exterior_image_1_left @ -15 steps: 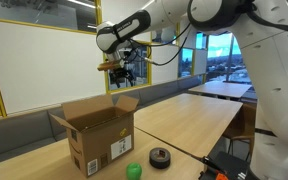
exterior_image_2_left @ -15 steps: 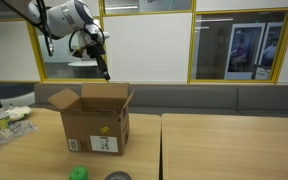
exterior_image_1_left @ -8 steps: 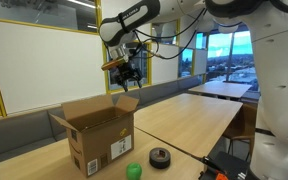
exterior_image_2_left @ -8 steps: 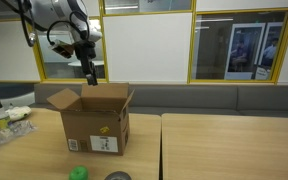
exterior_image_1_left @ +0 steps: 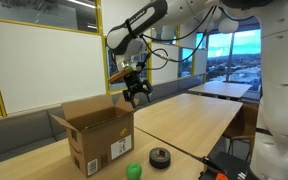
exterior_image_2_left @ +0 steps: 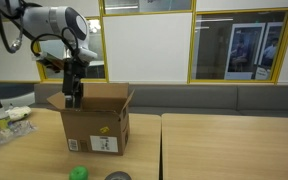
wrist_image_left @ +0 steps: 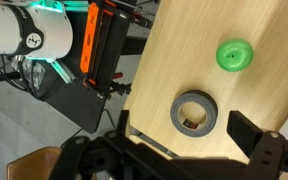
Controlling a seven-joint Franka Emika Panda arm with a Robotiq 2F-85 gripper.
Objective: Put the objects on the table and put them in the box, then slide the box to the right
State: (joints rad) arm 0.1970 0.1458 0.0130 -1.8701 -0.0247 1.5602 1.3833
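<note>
Gripper (exterior_image_1_left: 136, 94) empty, level with the box's (exterior_image_1_left: 102, 135) open top.
I see jaws apart; the green object (wrist_image_left: 235, 54) and tape roll (wrist_image_left: 194, 112) lie on the table (exterior_image_1_left: 189, 118).

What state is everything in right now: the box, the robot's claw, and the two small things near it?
Box: upright, flaps open.
Gripper: open, holding nothing.
Green object: on the table, outside the box.
Tape roll: flat on the table, outside the box.

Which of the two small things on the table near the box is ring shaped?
The dark grey tape roll, a flat ring with an open centre; the green object beside it is a rounded lump.
</note>
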